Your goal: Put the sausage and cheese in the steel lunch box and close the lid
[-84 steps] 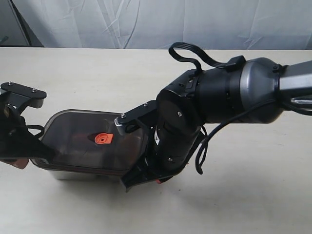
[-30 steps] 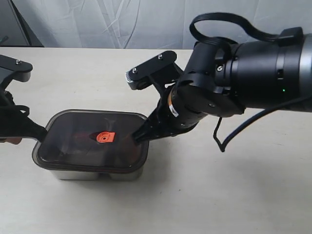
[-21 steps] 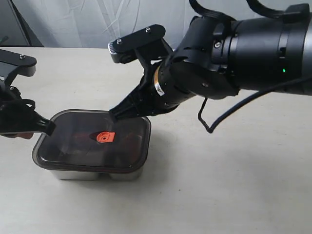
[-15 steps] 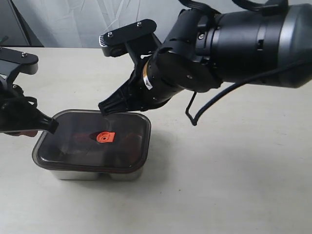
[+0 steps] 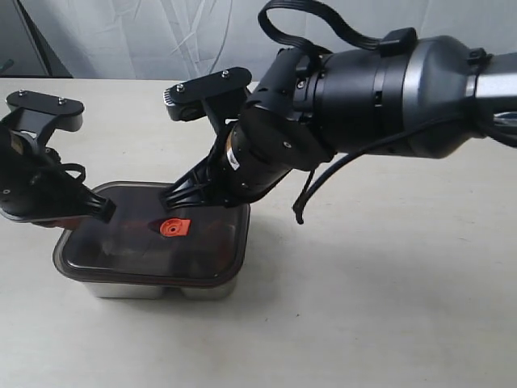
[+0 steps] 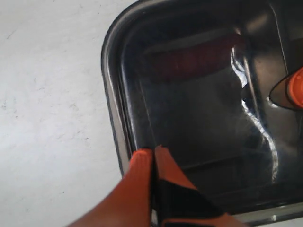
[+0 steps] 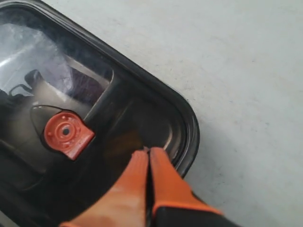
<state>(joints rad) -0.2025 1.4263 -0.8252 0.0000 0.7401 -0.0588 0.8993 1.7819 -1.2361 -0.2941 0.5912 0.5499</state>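
Observation:
The steel lunch box (image 5: 137, 288) sits on the table with the dark tinted lid (image 5: 121, 246) lying on top, its orange valve (image 5: 172, 228) at the centre. Through the lid (image 6: 203, 123) the dark-red sausage (image 6: 199, 59) shows dimly. The cheese cannot be made out under the tint. My left gripper (image 5: 103, 212) is shut and empty, its tips (image 6: 154, 150) hovering just above the lid's left edge by the steel rim (image 6: 112, 118). My right gripper (image 5: 173, 199) is also shut and empty, tips (image 7: 147, 151) above the lid (image 7: 118, 109) near a rounded corner, a little from the valve (image 7: 66, 134).
The pale table (image 5: 388, 307) stretches to the right and front of the box. A white cloth backdrop (image 5: 161, 36) hangs behind the table's far edge. The bulky right arm (image 5: 363, 105) reaches across above the box's right side.
The right gripper swung from the box's right side up and leftward, then came partway down above the lid behind the valve. The left gripper shifted up and right to above the lid's left edge.

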